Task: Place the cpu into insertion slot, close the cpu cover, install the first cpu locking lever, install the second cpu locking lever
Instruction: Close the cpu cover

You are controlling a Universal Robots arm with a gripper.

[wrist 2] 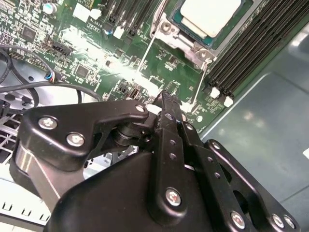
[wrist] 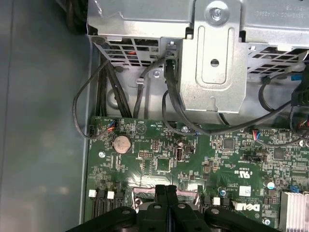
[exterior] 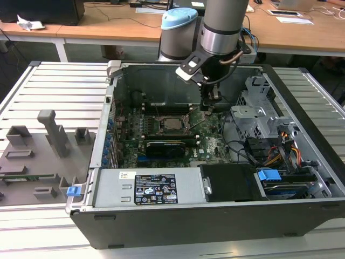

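The cpu (exterior: 173,123) lies flat in the insertion slot (exterior: 161,125) on the green motherboard, its pale metal top (wrist 2: 210,13) facing up. The silver cpu cover (wrist 2: 166,28) lies down around it as a frame. Two thin metal locking levers (wrist 2: 145,54) (wrist 2: 199,83) stick out from the socket towards my gripper. My gripper (exterior: 207,109) hangs just to the exterior view's right of the socket, low over the board. Its black fingers are shut together in both wrist views (wrist 2: 164,99) (wrist: 165,189), with the tips beside a lever's end. I see nothing held between them.
Black memory slots (wrist 2: 251,43) run beside the socket. A long black card (exterior: 170,145) sits in front of it. A metal drive cage (exterior: 259,110) (wrist: 212,53) with cables stands at the exterior view's right. A power supply (exterior: 145,189) fills the case front. Grey fixtures (exterior: 48,140) lie outside.
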